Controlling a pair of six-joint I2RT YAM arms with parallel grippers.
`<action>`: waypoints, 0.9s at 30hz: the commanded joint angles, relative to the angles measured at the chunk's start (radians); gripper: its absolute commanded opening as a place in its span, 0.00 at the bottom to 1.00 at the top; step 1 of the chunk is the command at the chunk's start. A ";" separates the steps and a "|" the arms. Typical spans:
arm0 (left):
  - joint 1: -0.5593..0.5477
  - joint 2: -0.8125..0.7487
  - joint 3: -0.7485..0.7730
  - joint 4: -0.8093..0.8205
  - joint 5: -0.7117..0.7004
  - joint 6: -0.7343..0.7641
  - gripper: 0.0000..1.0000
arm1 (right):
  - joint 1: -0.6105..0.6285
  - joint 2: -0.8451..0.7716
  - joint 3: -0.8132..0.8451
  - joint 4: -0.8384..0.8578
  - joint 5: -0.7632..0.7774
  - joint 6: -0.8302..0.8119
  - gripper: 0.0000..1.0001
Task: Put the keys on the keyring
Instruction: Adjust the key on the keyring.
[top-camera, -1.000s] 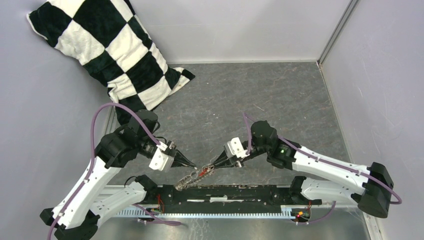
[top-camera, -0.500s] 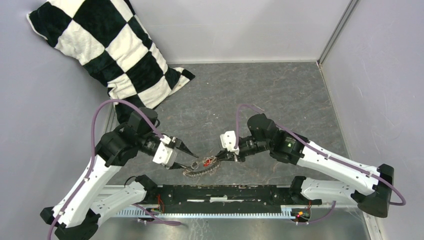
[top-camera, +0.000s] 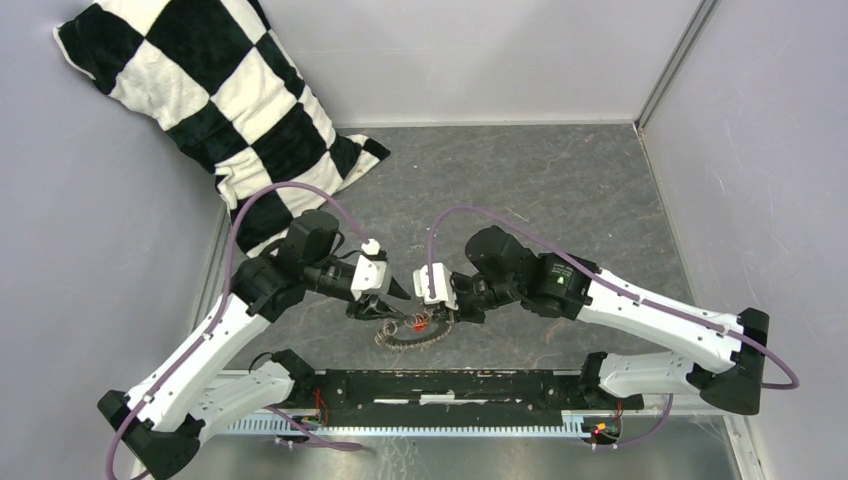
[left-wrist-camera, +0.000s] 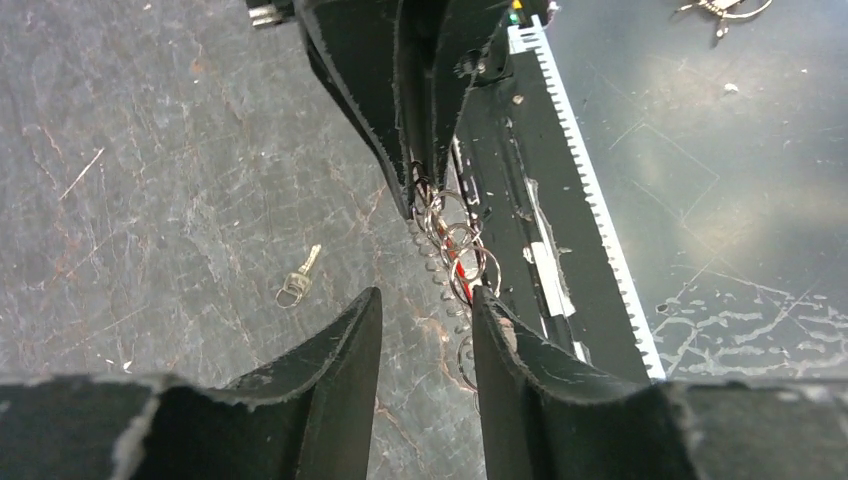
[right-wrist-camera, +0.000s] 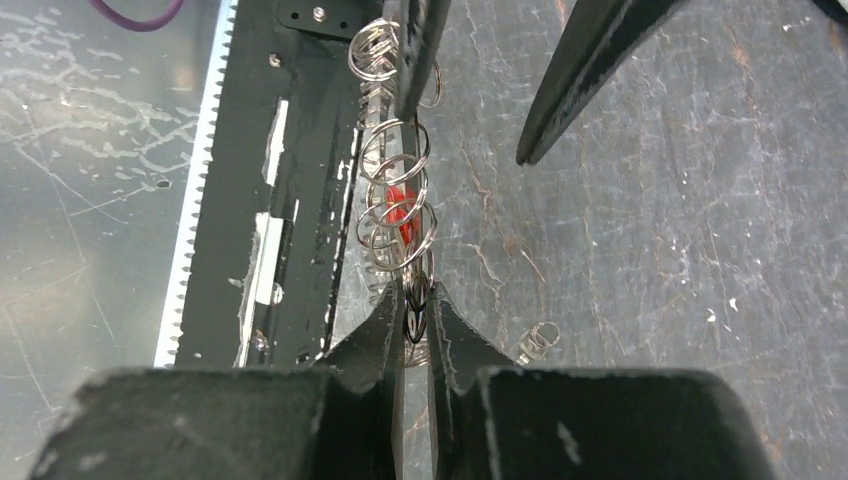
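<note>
Right gripper pinches the keyring.
Left gripper stands half open at bottom centre; key lies on table, left of centre.

**Both arms close in on the keyring; left jaws part**

The left gripper, pinched shut a second ago and further left along the table's near edge, has swung in toward the middle. Its fingers now stand apart right beside the keyring. The right gripper has shifted slightly away from the near edge, its arm folding in behind it. The keyring, earlier strung out in a slanting line down to the black rail, is now bunched into a loose loop just clear of the rail.
</note>
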 joint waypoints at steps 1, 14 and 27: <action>-0.004 0.036 -0.005 0.047 -0.041 -0.090 0.42 | 0.015 0.012 0.082 -0.011 0.059 0.000 0.05; -0.004 0.048 -0.011 -0.172 0.109 0.078 0.43 | 0.026 0.049 0.154 -0.054 0.121 0.017 0.06; -0.005 0.039 -0.069 0.032 0.016 -0.063 0.12 | 0.051 0.052 0.150 -0.001 0.087 0.044 0.07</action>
